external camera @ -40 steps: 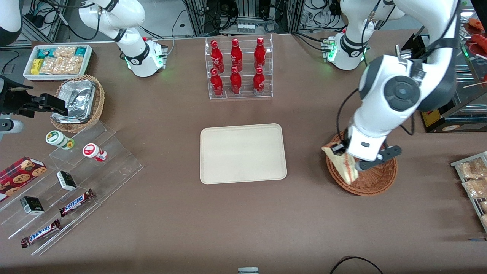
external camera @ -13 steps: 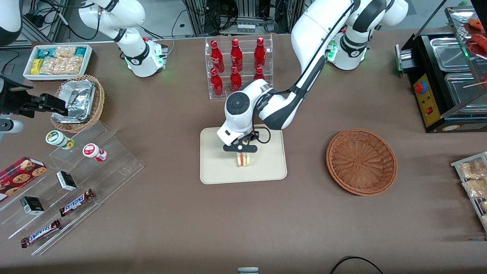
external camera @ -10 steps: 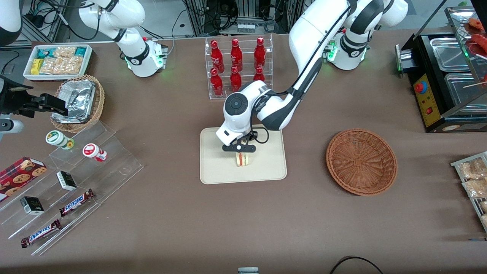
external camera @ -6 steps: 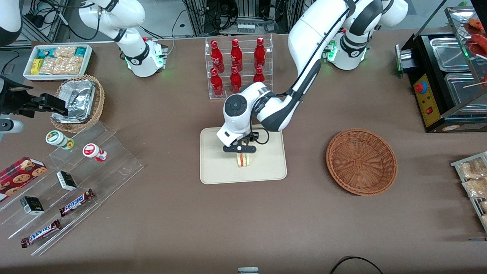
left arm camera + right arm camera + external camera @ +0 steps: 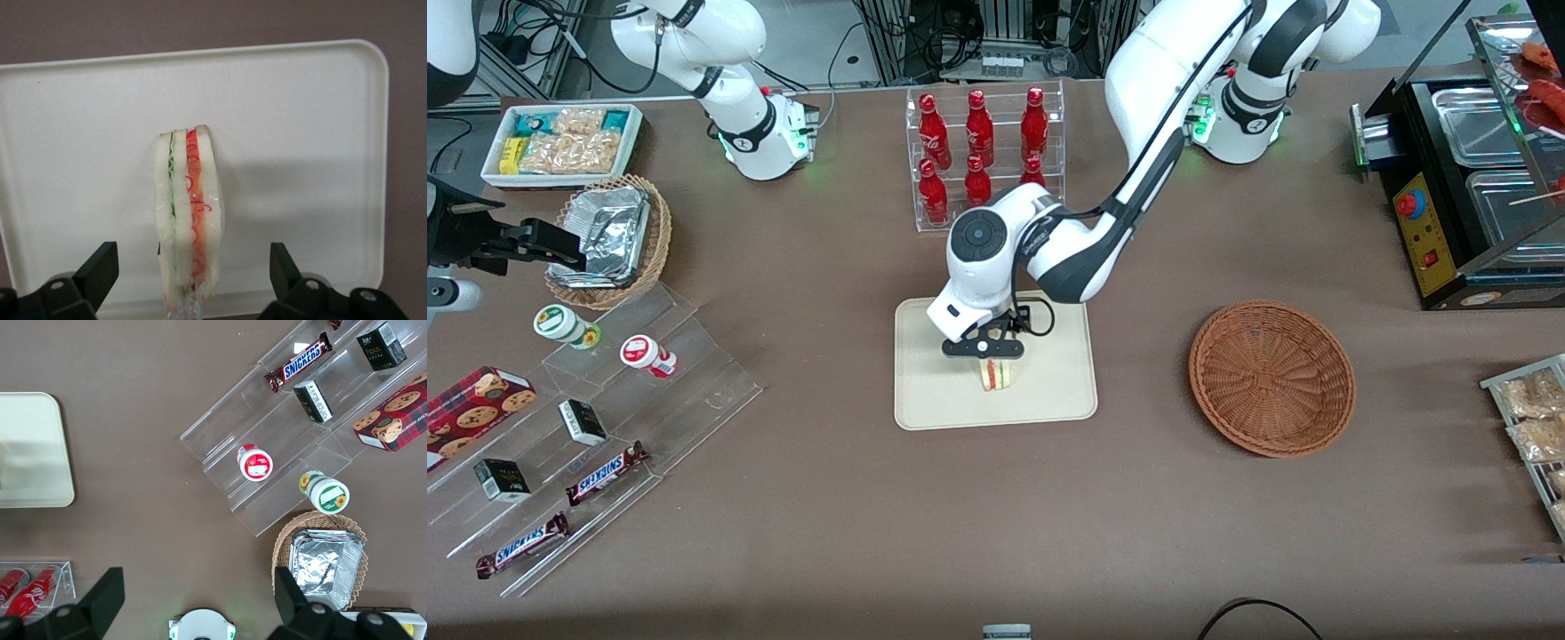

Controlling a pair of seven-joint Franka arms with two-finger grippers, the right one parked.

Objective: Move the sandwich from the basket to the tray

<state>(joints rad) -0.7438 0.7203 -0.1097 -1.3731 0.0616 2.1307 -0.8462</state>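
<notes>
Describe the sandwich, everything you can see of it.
The sandwich is a thin wedge of pale white bread, with green and red-orange filling layers showing along its edge and a glossy clear wrap around it. It stands on edge on the cream tray, out of the basket. The gripper hovers above it, jaws open on either side, not touching.

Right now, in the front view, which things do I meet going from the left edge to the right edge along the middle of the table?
Foil-lined basket → tray → sandwich, standing on the tray under the gripper, jaws open → basket.
</notes>
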